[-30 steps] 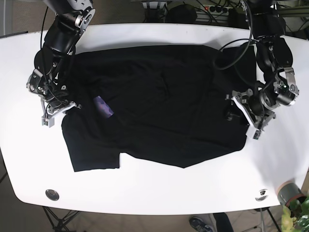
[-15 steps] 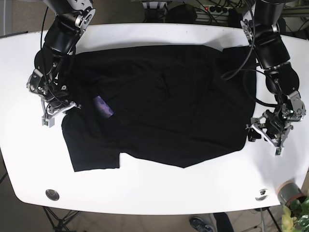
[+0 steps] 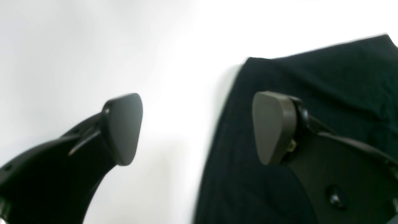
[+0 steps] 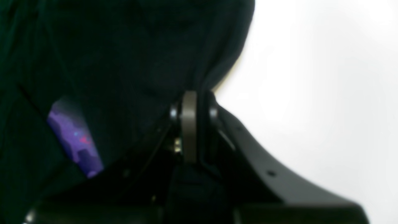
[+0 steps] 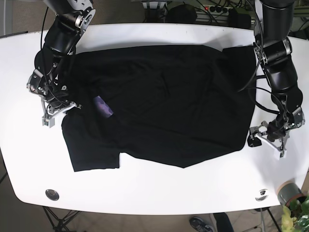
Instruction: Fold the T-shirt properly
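Two arms work opposite edges of the black T-shirt (image 5: 159, 104), which lies spread, rumpled and not yet folded, across the white counter (image 5: 145, 183). A purple label (image 5: 103, 106) shows near the collar end.

The right gripper (image 5: 52, 114) has its jaws pinched tight on a fold of the shirt's edge; its wrist view shows cloth bunched up between the pads. The left gripper (image 3: 197, 129) holds its jaws wide and empty, one pad over bare counter, the other over the fabric, the hem corner (image 3: 248, 62) running between them.

To do this grasp well, I judge the left arm should come down until the outer pad slides under the hem, then close on a single layer near the corner. Pinching too far in would gather extra cloth and skew the fold; matching the right arm's height before lifting should keep the edge taut and straight.
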Tool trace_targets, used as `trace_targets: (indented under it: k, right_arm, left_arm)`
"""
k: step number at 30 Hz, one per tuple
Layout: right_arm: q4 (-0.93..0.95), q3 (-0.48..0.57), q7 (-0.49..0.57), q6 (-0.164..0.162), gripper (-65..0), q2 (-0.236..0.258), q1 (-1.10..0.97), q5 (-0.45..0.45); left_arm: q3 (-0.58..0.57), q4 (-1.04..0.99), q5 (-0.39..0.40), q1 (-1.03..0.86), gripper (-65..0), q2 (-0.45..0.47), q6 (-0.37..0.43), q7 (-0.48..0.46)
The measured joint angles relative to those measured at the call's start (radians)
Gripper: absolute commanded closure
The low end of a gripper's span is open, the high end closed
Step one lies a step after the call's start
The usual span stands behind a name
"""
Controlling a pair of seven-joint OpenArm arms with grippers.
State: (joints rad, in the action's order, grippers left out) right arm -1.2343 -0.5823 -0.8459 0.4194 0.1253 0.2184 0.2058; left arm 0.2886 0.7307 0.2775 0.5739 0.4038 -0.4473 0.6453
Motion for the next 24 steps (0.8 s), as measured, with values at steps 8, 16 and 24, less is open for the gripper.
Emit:
trace_targets:
  k: [8,16,24]
  right_arm:
    - [0.000,0.001,0.000,0.000,-2.4,0.000,0.000,0.000]
    - [0.000,0.001,0.000,0.001,-2.4,0.001,0.000,0.000]
    - [0.000,0.001,-0.001,0.003,-2.4,0.000,0.000,0.000]
  left_arm:
    - [-0.015,-0.146,0.004,0.027,-52.6,-0.011,-0.104,-0.076]
    - [-0.147,-0.204,0.007,0.038,-52.6,-0.031,-0.108,-0.153]
    - [-0.152,-0.203,0.007,0.039,-52.8,-0.061,-0.107,-0.164]
